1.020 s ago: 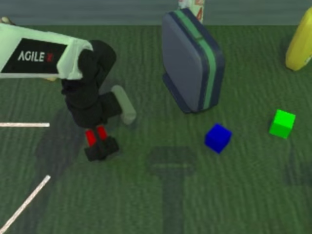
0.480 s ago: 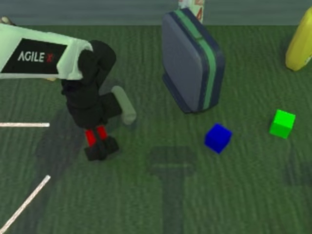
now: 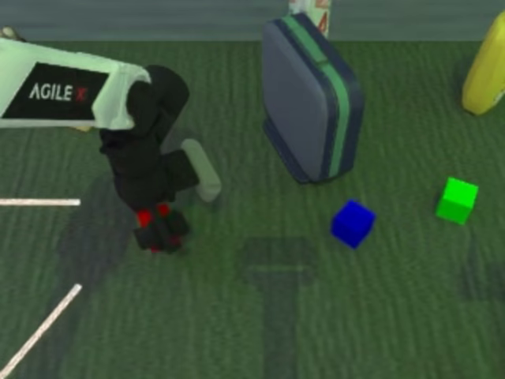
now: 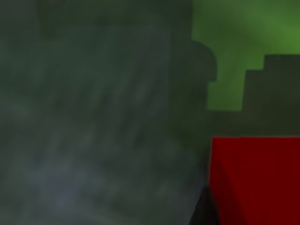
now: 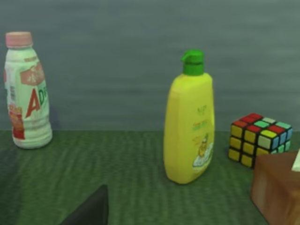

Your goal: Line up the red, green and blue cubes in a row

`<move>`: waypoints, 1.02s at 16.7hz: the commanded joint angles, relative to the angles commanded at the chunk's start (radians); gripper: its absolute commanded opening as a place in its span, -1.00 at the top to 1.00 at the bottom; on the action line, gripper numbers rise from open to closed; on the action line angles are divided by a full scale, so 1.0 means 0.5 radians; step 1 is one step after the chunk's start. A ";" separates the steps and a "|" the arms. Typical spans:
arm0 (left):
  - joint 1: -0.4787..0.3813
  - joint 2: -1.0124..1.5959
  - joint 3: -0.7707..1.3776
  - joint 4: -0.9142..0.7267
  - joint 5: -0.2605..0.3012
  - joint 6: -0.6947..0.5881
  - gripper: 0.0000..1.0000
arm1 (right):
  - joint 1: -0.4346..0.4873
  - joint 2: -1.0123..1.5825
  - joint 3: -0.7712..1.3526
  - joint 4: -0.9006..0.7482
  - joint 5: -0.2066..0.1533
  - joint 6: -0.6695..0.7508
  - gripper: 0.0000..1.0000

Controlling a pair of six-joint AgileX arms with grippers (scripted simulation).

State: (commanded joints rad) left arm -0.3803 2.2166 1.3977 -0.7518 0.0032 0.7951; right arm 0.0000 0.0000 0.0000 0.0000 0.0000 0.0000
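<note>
The left gripper (image 3: 160, 234) sits low on the table's left, narrow around the red cube (image 4: 255, 180) — blue cube (image 3: 353, 223) and green cube (image 3: 458, 200) lie well right.

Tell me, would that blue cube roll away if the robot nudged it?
Probably not: the blue cube sits on a flat face, so it would likely slide or turn rather than roll. It looks rigid, with crisp edges. The mat looks ribbed, which may slow sliding.

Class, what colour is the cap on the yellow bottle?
Green; the yellow bottle's cap shows best in the right wrist view.
</note>
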 joint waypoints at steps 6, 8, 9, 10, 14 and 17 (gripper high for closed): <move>0.000 0.000 0.000 0.000 0.000 0.000 1.00 | 0.000 0.000 0.000 0.000 0.000 0.000 -1.00; 0.000 -0.081 0.013 -0.059 0.034 -0.029 1.00 | 0.000 0.000 0.000 0.000 0.000 0.000 -1.00; 0.001 -0.084 0.019 -0.066 0.034 -0.029 1.00 | 0.000 0.000 0.000 0.000 0.000 0.000 -1.00; 0.004 -0.095 0.039 -0.094 0.034 -0.030 1.00 | 0.000 0.000 0.000 0.000 0.000 0.000 -1.00; 0.026 -0.203 0.177 -0.360 0.033 -0.033 1.00 | 0.000 0.000 0.000 0.000 0.000 0.000 -1.00; 0.035 -0.285 0.265 -0.523 0.032 -0.032 1.00 | 0.000 0.000 0.000 0.000 0.000 0.000 -1.00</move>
State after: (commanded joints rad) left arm -0.3627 2.0739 1.5303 -1.0133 0.0194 0.7789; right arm 0.0000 0.0000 0.0000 0.0000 0.0000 0.0000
